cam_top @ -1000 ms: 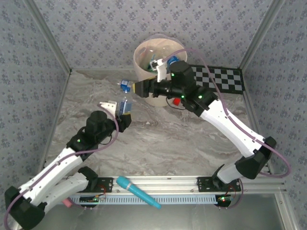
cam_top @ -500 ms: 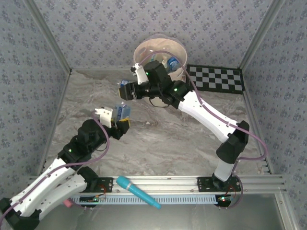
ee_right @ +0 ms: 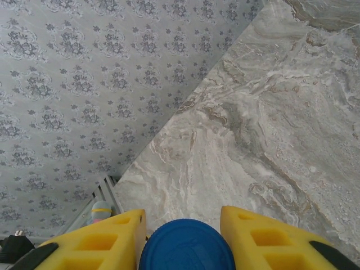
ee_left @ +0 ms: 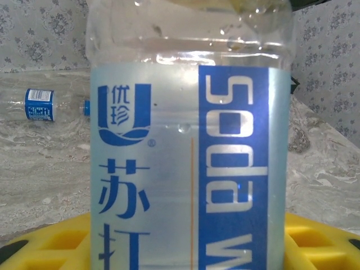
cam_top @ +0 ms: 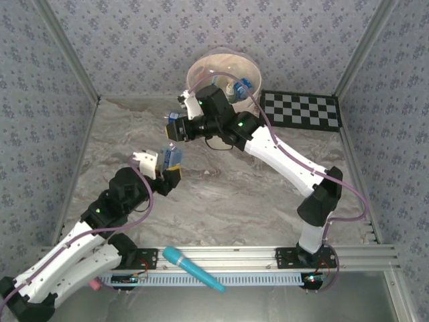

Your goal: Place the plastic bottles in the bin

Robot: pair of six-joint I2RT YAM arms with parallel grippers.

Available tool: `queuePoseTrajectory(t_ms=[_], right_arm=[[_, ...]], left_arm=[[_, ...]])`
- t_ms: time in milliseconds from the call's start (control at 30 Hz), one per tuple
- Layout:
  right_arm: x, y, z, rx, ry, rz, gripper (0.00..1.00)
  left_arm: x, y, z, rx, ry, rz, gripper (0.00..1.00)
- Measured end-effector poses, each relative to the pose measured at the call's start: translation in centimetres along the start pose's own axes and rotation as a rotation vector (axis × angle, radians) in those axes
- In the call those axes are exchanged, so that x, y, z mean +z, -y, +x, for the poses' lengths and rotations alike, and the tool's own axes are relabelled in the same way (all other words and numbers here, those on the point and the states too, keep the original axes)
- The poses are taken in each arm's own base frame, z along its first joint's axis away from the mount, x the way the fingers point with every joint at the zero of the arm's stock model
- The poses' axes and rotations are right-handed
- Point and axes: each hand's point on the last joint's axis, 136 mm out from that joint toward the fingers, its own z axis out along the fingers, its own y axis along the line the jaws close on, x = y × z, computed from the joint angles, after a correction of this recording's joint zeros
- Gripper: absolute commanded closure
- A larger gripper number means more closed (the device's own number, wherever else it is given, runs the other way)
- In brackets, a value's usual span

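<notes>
Right jaws: the right gripper [ee_right: 181, 222] is clamped narrow on the blue cap of the soda bottle, with a yellow finger [ee_right: 95, 247] on each side.
Left jaws: the left gripper [cam_top: 163, 163] grips the soda bottle [ee_left: 188, 157] by its labelled middle.
Room: bare marble table [ee_right: 270, 129] runs ahead of the right jaws up to the wall [ee_right: 84, 84]. The bin [cam_top: 201, 64] stands just behind the right wrist (bottles [cam_top: 241, 86] already inside).
Position: the same bottle sits between the pads of both grippers. The two are near each other, left of the bin.
Axis: the soda bottle runs up and down across the pads, lettering upright. It points away from the right fingers, cap end in the jaws.
</notes>
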Motion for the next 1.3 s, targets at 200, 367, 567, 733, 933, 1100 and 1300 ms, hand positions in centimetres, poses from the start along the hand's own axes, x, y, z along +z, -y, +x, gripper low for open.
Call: queuePoseTrajectory(t_ms=[200, 367, 567, 733, 933, 1100, 1300], right_arm=[[-0.5, -0.2, 0.1, 0.005, 0.012, -0.008, 0.67], [-2.0, -1.0, -0.8, -0.008, 0.045, -0.017, 0.72], [-5.1, -1.1, -2.9, -0.016, 0.118, -0.008, 0.70], [-8.6, 0.7, -5.4, 0.024, 0.202, 0.007, 0.71], [-13.1, 5.7, -9.7, 0.143, 0.350, 0.038, 0.70], [-16.4, 9.3, -12.4, 0.216, 0.465, 0.083, 0.69], [-19.6, 13.8, -15.5, 0.303, 0.634, 0.157, 0.70]], left_arm=[[0.0, 0.1, 0.1, 0.009, -0.006, 0.001, 0.21], [-0.2, -0.1, 0.0, -0.008, -0.008, -0.008, 0.00], [-2.6, 0.2, -2.3, -0.032, 0.080, 0.010, 0.00], [-4.9, -0.3, -4.1, -0.078, 0.178, 0.000, 0.00], [-7.1, -1.0, -5.4, -0.135, 0.267, -0.014, 0.00], [-7.0, -1.7, -4.9, -0.161, 0.267, -0.044, 0.00], [-6.4, -2.0, -3.8, -0.177, 0.242, -0.052, 0.00]])
